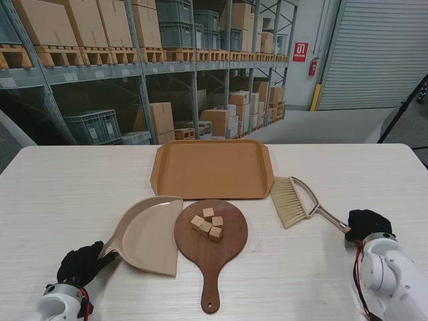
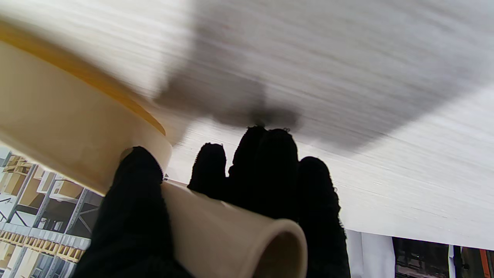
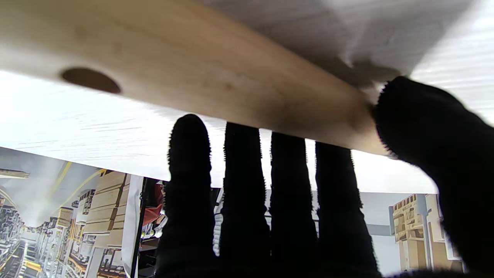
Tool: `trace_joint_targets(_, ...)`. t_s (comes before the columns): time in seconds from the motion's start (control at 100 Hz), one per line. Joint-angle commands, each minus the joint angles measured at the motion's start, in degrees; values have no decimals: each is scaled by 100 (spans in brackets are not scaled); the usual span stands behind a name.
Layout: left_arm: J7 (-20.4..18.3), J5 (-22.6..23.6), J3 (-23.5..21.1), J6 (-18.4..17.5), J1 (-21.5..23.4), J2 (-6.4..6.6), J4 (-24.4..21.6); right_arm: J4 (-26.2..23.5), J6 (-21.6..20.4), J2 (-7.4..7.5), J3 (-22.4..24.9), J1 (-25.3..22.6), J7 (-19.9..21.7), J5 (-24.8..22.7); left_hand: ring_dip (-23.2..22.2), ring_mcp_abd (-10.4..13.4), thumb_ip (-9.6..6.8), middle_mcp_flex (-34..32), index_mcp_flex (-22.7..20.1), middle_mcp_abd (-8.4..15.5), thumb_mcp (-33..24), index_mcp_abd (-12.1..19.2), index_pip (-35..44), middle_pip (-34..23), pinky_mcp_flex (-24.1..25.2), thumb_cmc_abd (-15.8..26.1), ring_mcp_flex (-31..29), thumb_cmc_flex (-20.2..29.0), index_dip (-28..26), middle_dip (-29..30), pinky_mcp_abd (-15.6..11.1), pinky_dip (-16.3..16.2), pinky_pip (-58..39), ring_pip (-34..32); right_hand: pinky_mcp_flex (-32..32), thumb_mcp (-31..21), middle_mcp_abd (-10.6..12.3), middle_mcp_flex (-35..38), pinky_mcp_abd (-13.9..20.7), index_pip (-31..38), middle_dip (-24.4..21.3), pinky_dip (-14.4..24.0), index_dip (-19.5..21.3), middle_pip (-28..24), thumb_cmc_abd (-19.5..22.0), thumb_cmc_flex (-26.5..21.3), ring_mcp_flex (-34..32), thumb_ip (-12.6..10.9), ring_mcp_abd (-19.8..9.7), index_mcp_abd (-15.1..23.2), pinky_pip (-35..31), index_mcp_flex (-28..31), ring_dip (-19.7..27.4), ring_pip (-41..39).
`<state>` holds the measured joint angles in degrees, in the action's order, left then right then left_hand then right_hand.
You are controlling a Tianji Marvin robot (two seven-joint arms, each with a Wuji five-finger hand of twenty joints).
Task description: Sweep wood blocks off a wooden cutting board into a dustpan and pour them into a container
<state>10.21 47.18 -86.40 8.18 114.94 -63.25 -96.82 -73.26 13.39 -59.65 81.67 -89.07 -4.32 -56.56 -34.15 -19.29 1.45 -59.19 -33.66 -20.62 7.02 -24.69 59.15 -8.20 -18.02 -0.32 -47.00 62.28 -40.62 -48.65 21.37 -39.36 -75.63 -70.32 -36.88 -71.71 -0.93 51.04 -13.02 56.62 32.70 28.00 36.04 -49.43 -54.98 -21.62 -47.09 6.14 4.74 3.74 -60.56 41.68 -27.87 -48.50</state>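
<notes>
1. Stand view: wood blocks, about five, sit clustered on the far part of the round cutting board at desk centre; board handle points near. Dustpan lies just left of the board, rims touching or nearly so, mouth facing far-right. Orange tray sits far of both, near the board's far edge. Brush lies right of the board, bristles toward the tray, handle running near-right.
2. Stand view, hands: left robot hand is at the dustpan handle, near-left. Right robot hand is at the brush handle end, near-right.
3. Left wrist view: left robot hand grasps the cream tubular dustpan handle, thumb on one side, fingers on the other. Pan body blurred.
4. Right wrist view: right robot hand on the wooden brush handle; thumb presses against it, four fingers extend straight alongside, not wrapped. Hanging hole visible in the handle. Cannot tell if it counts as a firm grasp.
</notes>
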Motion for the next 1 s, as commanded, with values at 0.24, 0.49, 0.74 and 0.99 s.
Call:
trace_joint_targets(0.24, -178, -35, 38, 59, 126, -44, 127, 332, -57, -4, -146, -178, 406, -86, -33, 1574, 1, -292, -427, 1987, -524, 297, 152, -7185, 38, 765, -336, 721, 10, 339, -192, -157, -146, 58, -34, -742, 272, 145, 7, 455, 265, 21, 287, -240, -580, -93, -657, 387, -195, 650, -196, 44, 270, 763)
trace_joint_targets(0.49, -169, -30, 33, 52, 129, -44, 130, 274, -128, -13, -72, -266, -189, -493, -35, 1574, 1, -290, -427, 1981, -524, 297, 152, -7173, 38, 765, -336, 718, 11, 345, -192, -157, -146, 58, 443, -518, 336, -502, 108, 681, 399, 130, 490, -686, -19, 46, -70, 70, -297, 497, -207, -563, 212, 386)
trace_joint_targets(0.74, -151, -38, 33, 57, 138, -49, 131, 20, -245, -4, 123, -463, -515, -887, -31, 1564, 0, -290, -427, 1977, -525, 297, 153, -7165, 38, 767, -333, 717, 11, 348, -192, -157, -146, 74, 815, -248, 254, -1028, 108, 498, 297, 72, 570, -782, 622, 262, 363, -421, -263, 221, -264, -934, 224, 358)
trace_joint_targets(0.99, -138, -60, 34, 53, 128, -52, 155, -164, -383, -8, 263, -572, -481, -926, -33, 1564, 1, -289, -427, 1973, -523, 297, 153, -7158, 38, 766, -334, 715, 12, 351, -192, -157, -146, 75, 1170, 63, 27, -1505, 53, -330, 48, -37, 455, -356, 789, 405, 728, -482, -173, -89, -27, -1218, 346, 723)
